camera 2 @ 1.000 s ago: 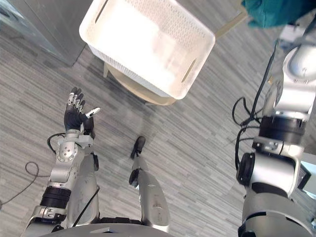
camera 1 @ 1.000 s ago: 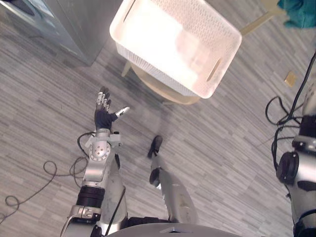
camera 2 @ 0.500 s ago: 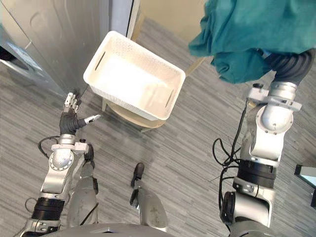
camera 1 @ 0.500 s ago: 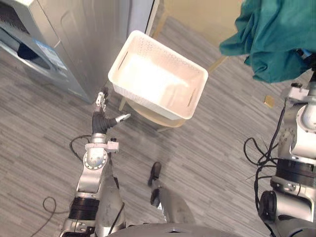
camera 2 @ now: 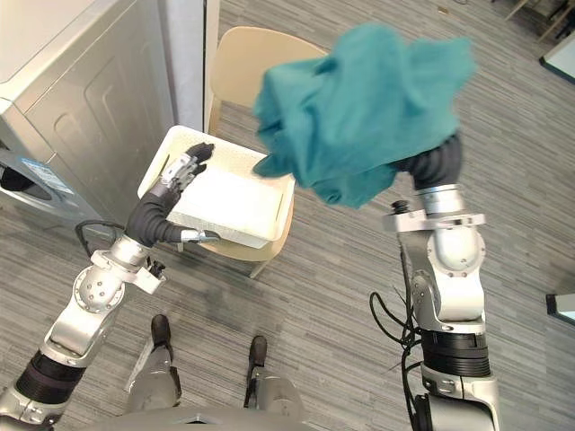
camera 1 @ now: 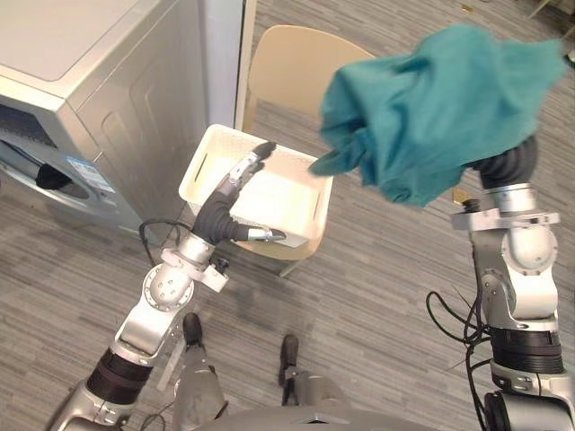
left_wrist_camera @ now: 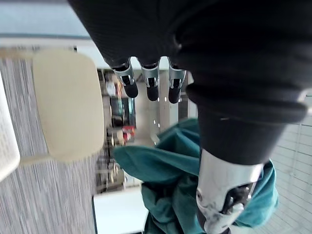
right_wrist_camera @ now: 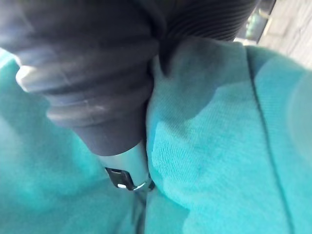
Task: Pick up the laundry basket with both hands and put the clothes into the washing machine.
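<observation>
A white laundry basket (camera 1: 296,205) sits on the seat of a beige chair (camera 1: 286,74), and its inside looks bare. My left hand (camera 1: 235,177) reaches over the basket's left part, open, with straight fingers (left_wrist_camera: 148,87) touching nothing. A teal garment (camera 1: 433,106) hangs high in the air to the right of the basket, bunched over my raised right hand (camera 1: 503,166). The right wrist view shows the teal cloth (right_wrist_camera: 219,136) pressed against that hand's dark cover; how it is held is hidden.
A grey washing machine (camera 1: 85,108) stands left of the chair, its front opening (camera 1: 40,175) facing the lower left with something dark inside. Grey plank floor (camera 1: 377,296) lies open to the right of the chair.
The camera has tilted up, bringing the washing machine and chair more fully into view. My left hand rose from beside the basket to over it. My right arm swung the teal garment inward.
</observation>
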